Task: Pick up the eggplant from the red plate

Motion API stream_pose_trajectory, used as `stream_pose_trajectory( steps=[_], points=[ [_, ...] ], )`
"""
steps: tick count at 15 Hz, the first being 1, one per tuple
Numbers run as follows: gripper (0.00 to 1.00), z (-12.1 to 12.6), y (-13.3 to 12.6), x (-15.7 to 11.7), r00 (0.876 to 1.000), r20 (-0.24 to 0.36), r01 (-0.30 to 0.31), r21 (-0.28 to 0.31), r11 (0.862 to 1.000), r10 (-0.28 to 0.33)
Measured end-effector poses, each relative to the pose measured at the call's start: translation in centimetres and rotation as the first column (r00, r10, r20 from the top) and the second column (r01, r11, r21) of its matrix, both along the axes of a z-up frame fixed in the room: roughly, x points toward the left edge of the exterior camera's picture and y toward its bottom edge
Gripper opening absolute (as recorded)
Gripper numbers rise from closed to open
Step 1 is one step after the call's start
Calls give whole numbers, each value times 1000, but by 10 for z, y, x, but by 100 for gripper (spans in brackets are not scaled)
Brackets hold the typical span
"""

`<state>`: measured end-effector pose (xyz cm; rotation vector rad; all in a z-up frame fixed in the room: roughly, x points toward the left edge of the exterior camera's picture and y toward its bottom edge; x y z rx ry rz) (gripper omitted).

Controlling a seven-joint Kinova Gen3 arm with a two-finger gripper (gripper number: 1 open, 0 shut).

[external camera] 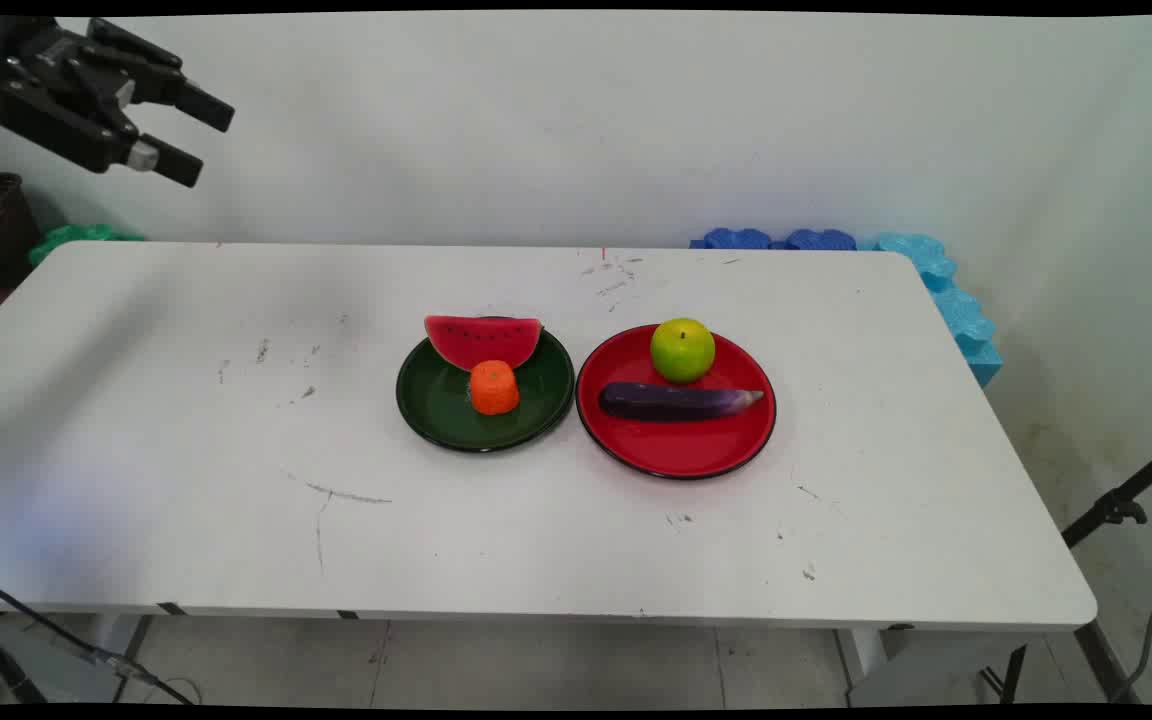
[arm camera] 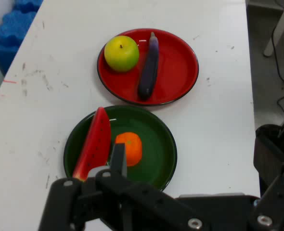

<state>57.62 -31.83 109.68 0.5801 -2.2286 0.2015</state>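
- The white table (external camera: 186,420) carries two plates side by side, almost touching, near its middle.
- On the red plate (external camera: 676,452) lies a purple eggplant (external camera: 676,401); behind it stands a green apple (external camera: 682,349), just beside it.
- On the dark green plate (external camera: 441,410) stands a small orange fruit (external camera: 493,388), with a watermelon slice (external camera: 482,341) upright at the far rim.
- All four look like smooth, stiff, light toy pieces; the apple seems slippery, the eggplant easiest across its middle.
- The gripper (external camera: 193,140) hangs high at far left, fingers spread, holding nothing, well apart from the plates.

Glossy red plate (external camera: 676,455) and green plate (external camera: 436,425); scuffed matt white table (external camera: 186,450).
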Motion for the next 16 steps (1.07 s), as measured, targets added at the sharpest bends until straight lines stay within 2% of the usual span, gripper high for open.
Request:
stream_pose_trajectory(
  steps=[4, 10, 13, 16],
  points=[
    [100, 0, -10, -28, 1000, 16, -16, 26, 1000, 15],
    [100, -1, -40, -96, 997, 76, -32, 44, 999, 29],
    [100, -11, -58, -142, 992, 116, -46, 56, 997, 40],
    [100, -35, -77, -194, 986, 159, -55, 75, 996, 42]
  ],
)
